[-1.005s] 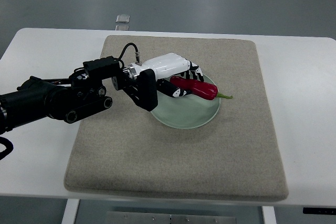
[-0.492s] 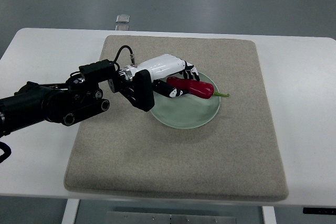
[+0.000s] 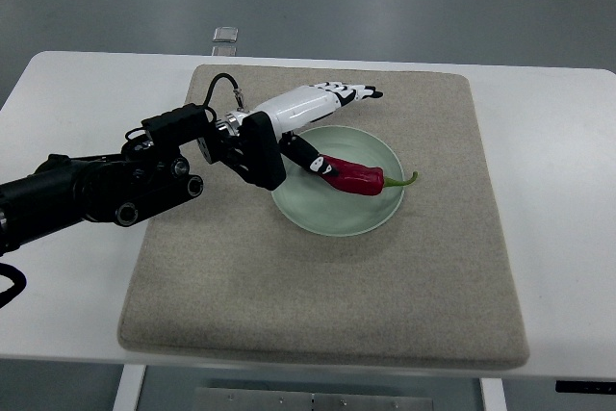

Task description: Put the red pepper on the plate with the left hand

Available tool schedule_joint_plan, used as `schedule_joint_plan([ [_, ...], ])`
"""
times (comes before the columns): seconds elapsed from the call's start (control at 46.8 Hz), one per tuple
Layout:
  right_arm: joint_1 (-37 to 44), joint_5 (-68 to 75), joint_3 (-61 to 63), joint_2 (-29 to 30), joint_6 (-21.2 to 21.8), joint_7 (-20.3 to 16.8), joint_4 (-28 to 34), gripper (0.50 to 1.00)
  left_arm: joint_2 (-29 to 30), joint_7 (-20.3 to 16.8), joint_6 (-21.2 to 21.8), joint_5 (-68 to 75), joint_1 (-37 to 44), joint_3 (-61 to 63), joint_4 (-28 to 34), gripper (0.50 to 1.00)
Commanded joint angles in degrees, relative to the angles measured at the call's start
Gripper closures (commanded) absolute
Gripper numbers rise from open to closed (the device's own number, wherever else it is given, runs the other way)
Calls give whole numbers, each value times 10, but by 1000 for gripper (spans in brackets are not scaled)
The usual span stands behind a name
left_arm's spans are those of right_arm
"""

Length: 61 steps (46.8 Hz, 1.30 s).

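A red pepper (image 3: 358,178) with a green stem lies on a pale green plate (image 3: 332,213) on the beige mat. My left hand (image 3: 332,122) is open above the plate's far left rim. Its white fingers (image 3: 339,93) stretch out over the mat beyond the plate. Its black thumb (image 3: 306,155) reaches down to the pepper's left end; I cannot tell if it touches. The left arm comes in from the left edge. The right arm is out of view.
The beige mat (image 3: 385,305) covers most of the white table (image 3: 558,190). A small clear bracket (image 3: 225,38) sits at the table's far edge.
The left hand has opened and lifted its fingers away toward the far side. The pepper has dropped from the hand and now lies on the plate.
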Motion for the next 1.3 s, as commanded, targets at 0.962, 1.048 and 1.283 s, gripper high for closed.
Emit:
schedule_joint_plan([
  [0.962, 0, 0, 0, 0, 0, 0, 0, 572, -2, 3, -70, -675, 109, -264, 36, 501],
  [1.048, 0, 0, 0, 0, 0, 0, 0, 572, -2, 3, -71, -713, 111, -265, 35, 501],
  [1.283, 0, 0, 0, 0, 4, 0, 2, 572, -2, 2, -70, -736, 111, -268, 37, 501],
])
